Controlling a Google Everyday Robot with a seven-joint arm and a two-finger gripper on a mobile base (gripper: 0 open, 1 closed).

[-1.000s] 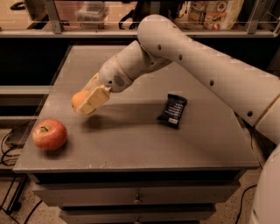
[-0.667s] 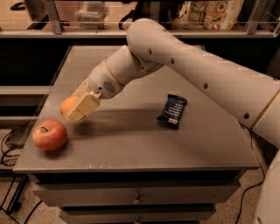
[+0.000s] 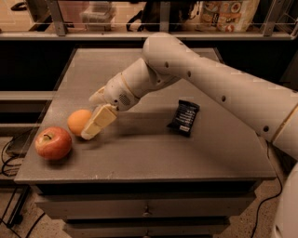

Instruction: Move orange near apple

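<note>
The orange rests on the grey table top at the front left, just up and right of the red apple, with a small gap between them. My gripper is low over the table at the orange's right side. One pale finger lies against the orange's right flank, and the other finger stands apart above it. The gripper looks open and the orange sits on the table.
A black snack packet lies right of centre on the table. My white arm reaches in from the right across the table. Shelves with goods stand behind the table. Drawers are below the front edge.
My gripper carried the orange left and down to the table beside the apple. The fingers have spread and the orange now shows mostly uncovered.
</note>
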